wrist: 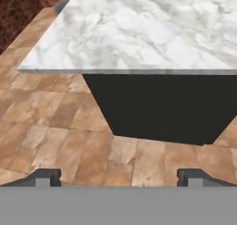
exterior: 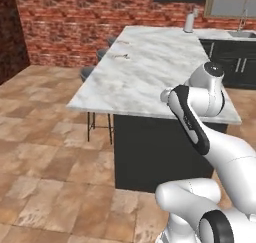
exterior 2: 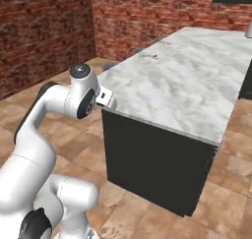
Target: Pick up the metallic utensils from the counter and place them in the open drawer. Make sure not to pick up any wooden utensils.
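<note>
White marble with grey veins covers the broad island surface (exterior: pixel 150 72), which stands on a dark cabinet base over a tan tiled floor (exterior: pixel 45 137), with red brick walls (exterior: pixel 85 22) behind. The robot's white arm is folded up at the near end of this surface, on the floor side of its edge. Its tool (wrist: pixel 118 177) hangs released, the two dark fingertips (wrist: pixel 44 177) set wide apart with nothing between them, and it faces the near edge of the marble and the dark cabinet front below.

Small utensils (exterior: pixel 121 56) lie far across the surface from the tool, near its far left edge by the stools (exterior: pixel 89 73). In the right base view the same objects (exterior 2: pixel 150 56) appear as a short thin mark toward the far left side of the marble. They are too small to tell the knife from the wooden spoon, but their long axis can be seen to run roughly left-right across the picture.

Judging from this, the coming move is a drive of the base to the left around the island's near end, with the arm still folded, as the utensils lie well away from where the tool now sits. No open drawer can be made out here.

A pale bottle-like container (exterior: pixel 189 23) stands at the far end of the surface.
</note>
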